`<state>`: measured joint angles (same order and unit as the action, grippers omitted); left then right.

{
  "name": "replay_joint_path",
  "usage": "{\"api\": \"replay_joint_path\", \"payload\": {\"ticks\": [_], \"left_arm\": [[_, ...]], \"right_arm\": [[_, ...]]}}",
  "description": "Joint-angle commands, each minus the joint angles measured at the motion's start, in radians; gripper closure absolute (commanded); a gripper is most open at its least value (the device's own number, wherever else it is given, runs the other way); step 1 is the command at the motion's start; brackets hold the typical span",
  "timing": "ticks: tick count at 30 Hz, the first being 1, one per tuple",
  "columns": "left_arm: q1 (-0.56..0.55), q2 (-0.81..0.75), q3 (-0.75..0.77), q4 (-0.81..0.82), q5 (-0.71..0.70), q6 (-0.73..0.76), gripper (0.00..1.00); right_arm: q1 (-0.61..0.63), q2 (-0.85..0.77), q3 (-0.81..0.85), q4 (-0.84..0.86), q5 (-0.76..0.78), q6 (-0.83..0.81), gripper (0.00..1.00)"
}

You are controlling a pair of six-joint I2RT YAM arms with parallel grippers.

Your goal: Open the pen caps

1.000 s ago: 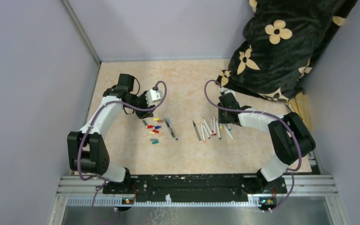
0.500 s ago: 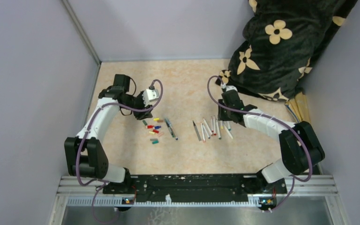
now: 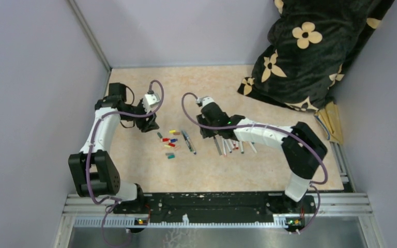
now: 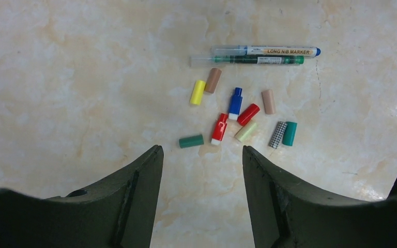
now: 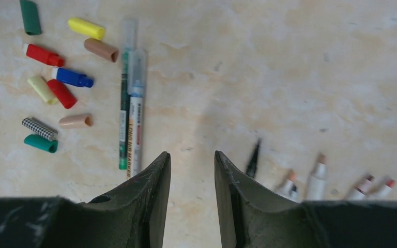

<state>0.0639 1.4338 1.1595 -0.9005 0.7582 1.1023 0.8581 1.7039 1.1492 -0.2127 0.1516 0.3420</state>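
**Right gripper [image 5: 192,175] has swung left above the pens [image 3: 226,147]**

Pen caps [image 4: 235,116] lie scattered on the tabletop [image 4: 82,77] beside two long-nib markers [image 4: 256,56], with the uncapped pens near them. The right gripper's jaws are narrowly parted, the left gripper's [image 4: 201,165] wider; both are empty.

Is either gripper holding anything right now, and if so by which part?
Nothing is held: the left gripper and right gripper are both open and empty.

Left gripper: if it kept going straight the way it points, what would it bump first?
Probably the dark green cap, lying nearest ahead of the open left gripper, with a red-and-white cap just beyond. It might touch bare table first; depth is unclear.
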Motion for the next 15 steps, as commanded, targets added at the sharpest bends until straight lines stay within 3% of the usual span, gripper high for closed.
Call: {"api": "replay_joint_path", "payload": {"ticks": [1,15], "left_arm": [[0.071,-0.015,0.021,-0.065,0.102,0.045,0.35],[0.229,0.043,-0.037,-0.118,0.170,0.106,0.33]], "right_arm": [[0.066,0.143,0.117,-0.003,0.010,-0.016,0.65],[0.128,0.274,0.181,0.038,-0.029,0.027,0.65]]}}
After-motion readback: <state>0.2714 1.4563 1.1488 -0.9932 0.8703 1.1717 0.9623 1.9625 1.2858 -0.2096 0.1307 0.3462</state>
